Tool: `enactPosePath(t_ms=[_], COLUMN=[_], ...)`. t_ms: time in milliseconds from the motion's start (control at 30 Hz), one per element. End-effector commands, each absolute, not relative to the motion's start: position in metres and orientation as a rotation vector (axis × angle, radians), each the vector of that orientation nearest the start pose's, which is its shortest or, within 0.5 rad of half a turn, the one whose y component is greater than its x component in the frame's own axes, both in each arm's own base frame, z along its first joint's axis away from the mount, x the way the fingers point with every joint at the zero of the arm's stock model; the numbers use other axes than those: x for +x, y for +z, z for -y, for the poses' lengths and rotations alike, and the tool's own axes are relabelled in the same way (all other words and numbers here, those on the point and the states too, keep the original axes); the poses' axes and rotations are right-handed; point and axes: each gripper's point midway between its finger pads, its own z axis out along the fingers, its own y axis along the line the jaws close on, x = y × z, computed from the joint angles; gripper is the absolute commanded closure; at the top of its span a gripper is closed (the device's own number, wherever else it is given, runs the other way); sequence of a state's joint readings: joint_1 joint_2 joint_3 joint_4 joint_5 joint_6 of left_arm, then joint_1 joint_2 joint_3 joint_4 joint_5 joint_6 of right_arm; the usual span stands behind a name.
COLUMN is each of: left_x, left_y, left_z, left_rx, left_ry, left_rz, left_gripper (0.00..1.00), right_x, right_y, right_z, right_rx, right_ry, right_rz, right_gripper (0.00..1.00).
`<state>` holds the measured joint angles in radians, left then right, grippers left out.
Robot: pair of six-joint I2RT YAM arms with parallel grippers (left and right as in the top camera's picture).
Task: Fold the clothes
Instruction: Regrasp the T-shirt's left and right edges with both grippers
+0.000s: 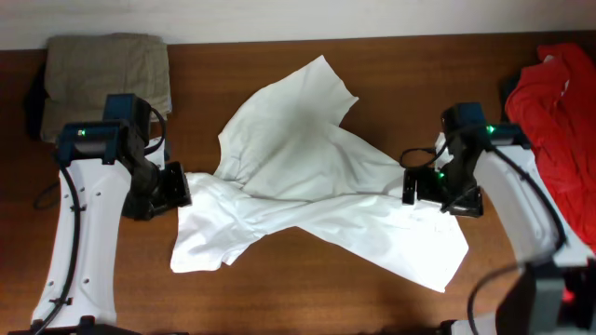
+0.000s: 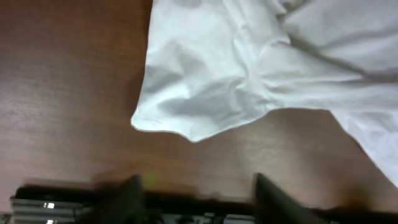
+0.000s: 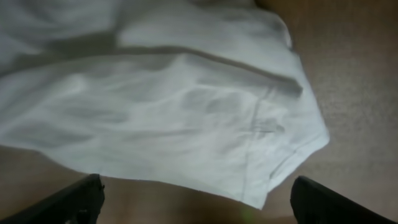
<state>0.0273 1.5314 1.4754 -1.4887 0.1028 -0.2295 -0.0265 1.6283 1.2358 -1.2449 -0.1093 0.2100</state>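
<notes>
A white shirt (image 1: 307,177) lies crumpled and spread across the middle of the brown table. My left gripper (image 1: 175,186) is at the shirt's left edge, open and empty; in the left wrist view the shirt's sleeve (image 2: 205,81) lies just ahead of the fingers (image 2: 199,202). My right gripper (image 1: 416,184) is at the shirt's right side, open and empty; in the right wrist view a hemmed sleeve (image 3: 186,118) lies ahead of the fingers (image 3: 196,199).
A folded khaki garment (image 1: 107,74) lies at the back left corner. A heap of red clothes (image 1: 559,112) lies at the right edge. Bare table (image 1: 307,288) shows along the front.
</notes>
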Motion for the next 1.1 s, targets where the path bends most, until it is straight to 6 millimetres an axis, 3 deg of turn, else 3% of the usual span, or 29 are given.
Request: enactPosePath(t_ms=[0,167,267,367,533,700,867,1000,1067], left_x=[0.257,0.236,0.231,0.222,0.223,0.225,0.228,0.227,0.227], left_y=[0.159,0.102,0.086,0.066,0.061,0.061,0.061,0.061,0.061], left_z=[0.011,0.014,0.029,0.032,0.032,0.032,0.031,0.031,0.03], left_rx=[-0.414,-0.549,-0.559,-0.565,-0.561,-0.558,-0.553,-0.553,-0.553], left_ry=[-0.156,-0.17,-0.314,-0.338,-0.334,-0.335,-0.335,-0.327,-0.324], left_rz=[-3.13,-3.199,-3.21,-3.223,-3.215,-3.209,-3.197,-3.198,-3.198], left_gripper=[0.37,0.37,0.37,0.37,0.36,0.31,0.28,0.28,0.28], right_x=[0.264,0.254,0.245,0.248,0.265,0.262,0.281,0.281,0.281], right_y=[0.074,0.074,0.065,0.054,0.05,0.034,0.033,0.033,0.033], right_z=[0.006,0.011,0.01,0.011,0.013,0.026,0.029,0.029,0.029], right_rx=[0.522,0.554,0.489,0.486,0.468,0.457,0.444,0.444,0.444], right_ry=[0.156,0.171,0.178,0.169,0.173,0.049,0.044,0.044,0.044], right_rz=[-3.261,-3.292,-3.328,-3.305,-3.234,-3.219,-3.143,-3.143,-3.143], right_gripper=[0.0,0.01,0.13,0.17,0.29,0.32,0.33,0.41,0.54])
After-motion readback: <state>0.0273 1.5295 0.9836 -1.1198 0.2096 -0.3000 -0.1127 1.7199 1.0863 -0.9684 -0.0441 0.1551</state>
